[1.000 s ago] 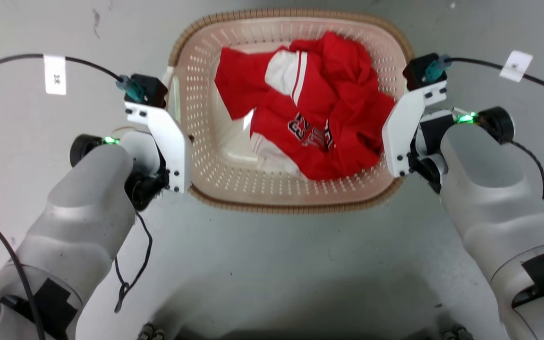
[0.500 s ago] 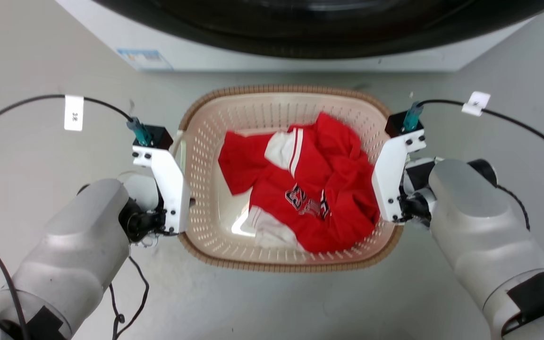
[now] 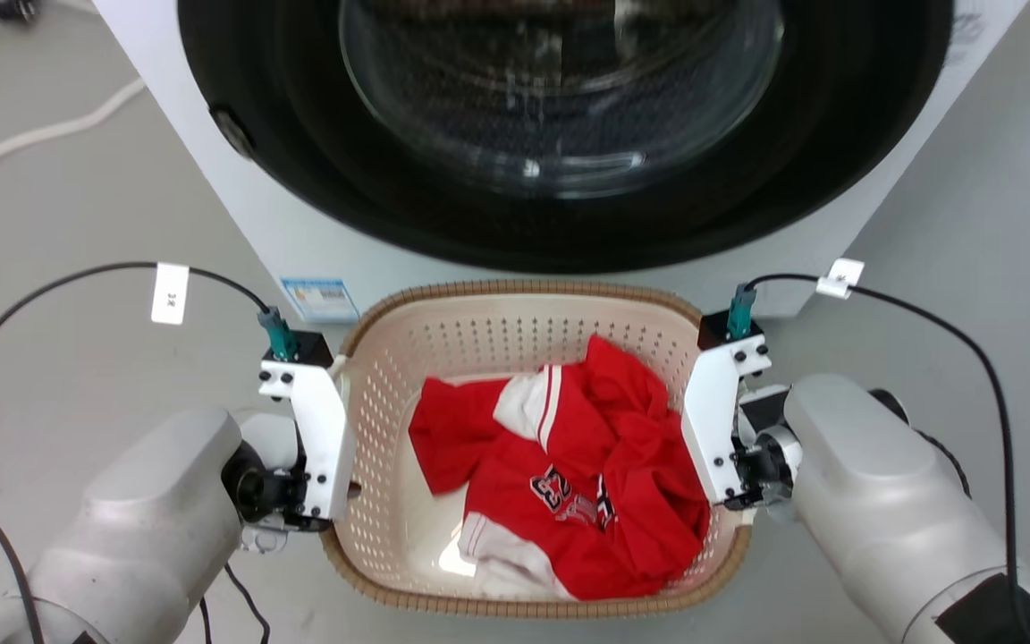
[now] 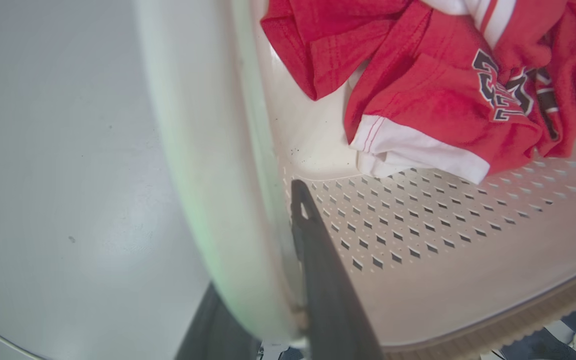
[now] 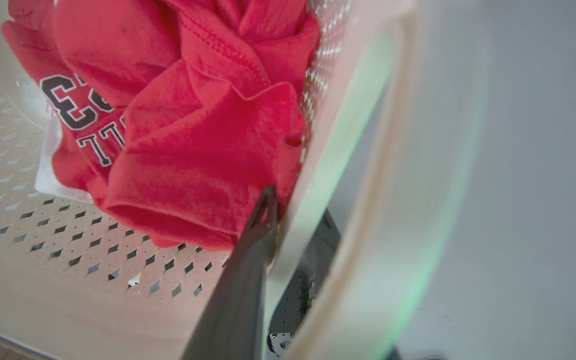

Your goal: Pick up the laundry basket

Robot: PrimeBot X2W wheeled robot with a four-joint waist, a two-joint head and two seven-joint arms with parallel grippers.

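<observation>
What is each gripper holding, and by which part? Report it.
Both hold the laundry basket: the left gripper clamps its left side wall, the right gripper its right side wall, each with one finger inside and one outside.

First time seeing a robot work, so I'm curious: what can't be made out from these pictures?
Left wrist view: the outer fingertip of the left tool, behind the blurred wall of the cream perforated plastic laundry basket.
Right wrist view: likewise the outer finger of the right tool.
Head view: whether the basket's underside touches the grey floor; the basket hides it.
Head view: the print on the crumpled red-and-white jersey, partly lost in folds.
</observation>
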